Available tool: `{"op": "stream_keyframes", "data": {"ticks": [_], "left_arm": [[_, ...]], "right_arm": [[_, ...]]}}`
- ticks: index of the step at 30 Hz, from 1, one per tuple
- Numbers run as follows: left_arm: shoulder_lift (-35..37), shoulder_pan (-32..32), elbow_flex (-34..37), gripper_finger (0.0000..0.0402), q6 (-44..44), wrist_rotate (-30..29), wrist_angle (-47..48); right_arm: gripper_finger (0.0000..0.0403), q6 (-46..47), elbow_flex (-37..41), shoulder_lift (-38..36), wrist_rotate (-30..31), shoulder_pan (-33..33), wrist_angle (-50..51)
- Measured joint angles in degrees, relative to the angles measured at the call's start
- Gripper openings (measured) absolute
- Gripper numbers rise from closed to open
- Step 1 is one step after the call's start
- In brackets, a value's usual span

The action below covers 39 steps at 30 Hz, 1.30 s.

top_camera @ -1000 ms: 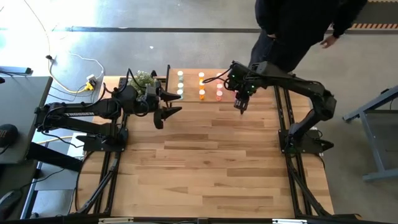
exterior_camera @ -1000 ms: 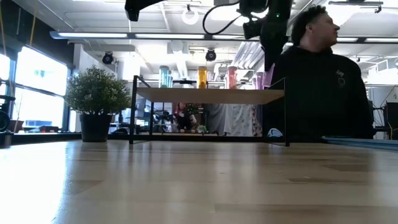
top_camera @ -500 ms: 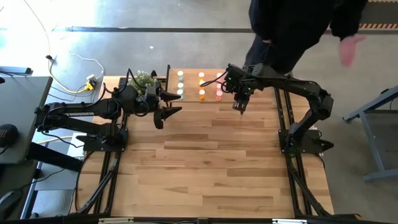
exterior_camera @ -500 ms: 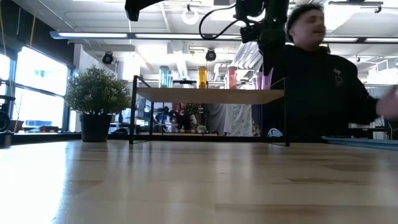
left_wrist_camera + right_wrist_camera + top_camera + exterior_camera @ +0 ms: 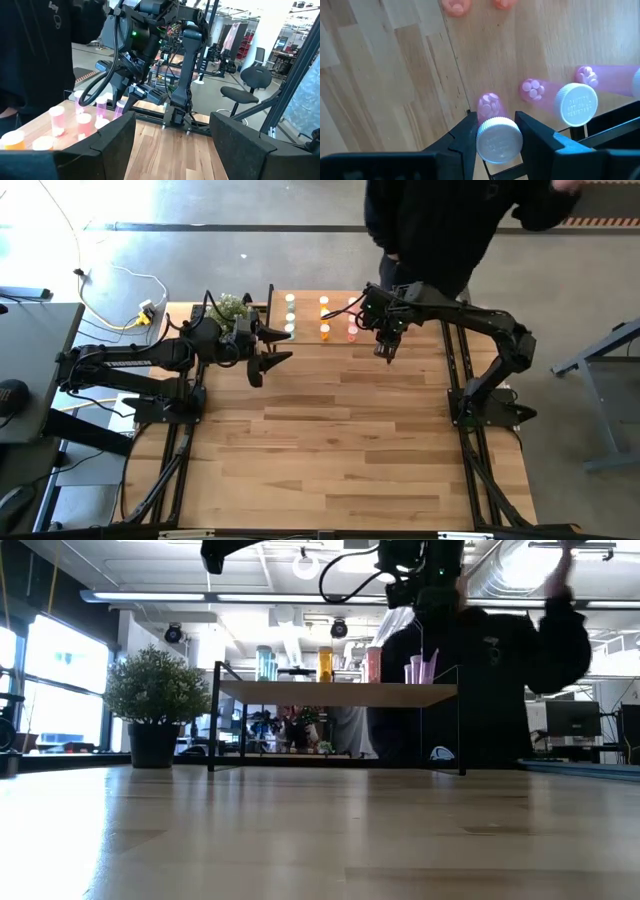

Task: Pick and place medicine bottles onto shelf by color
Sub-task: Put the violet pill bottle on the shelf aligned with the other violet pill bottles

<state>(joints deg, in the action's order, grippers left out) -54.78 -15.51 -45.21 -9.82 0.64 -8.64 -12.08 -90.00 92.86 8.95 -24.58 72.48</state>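
Right claw (image 5: 492, 131) clenched a pink bottle (image 5: 496, 134) at the shelf (image 5: 340, 693) end beside other pinks, color-matched; left claw (image 5: 272, 350) waited released over the bench (image 5: 340, 440).

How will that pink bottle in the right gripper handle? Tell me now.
Likely light and rigid: the pink bottle, pinched by the right gripper, looks like small hard plastic. Probably tippy: it is tall for its width. If toppled, its round body would likely roll across the shelf, perhaps into the neighbouring bottle.
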Motion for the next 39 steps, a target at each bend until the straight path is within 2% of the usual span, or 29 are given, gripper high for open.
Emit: {"op": "stream_keyframes", "data": {"ticks": [7, 23, 39], "left_arm": [[0.0, 0.0, 0.0, 0.0243, 0.0, 0.0, 0.0], [0.0, 0.0, 0.0, 0.0243, 0.0, 0.0, 0.0], [0.0, 0.0, 0.0, 0.0243, 0.0, 0.0, -0.1]], "right_arm": [[0.0152, 0.0, 0.1, 0.1, 0.8, 0.0, -0.1], [0.0196, 1.6, 0.1, 0.1, 1.0, 0.0, -0.5], [0.0201, 5.9, 0.1, -2.0, -1.0, 0.0, -0.6]]}}
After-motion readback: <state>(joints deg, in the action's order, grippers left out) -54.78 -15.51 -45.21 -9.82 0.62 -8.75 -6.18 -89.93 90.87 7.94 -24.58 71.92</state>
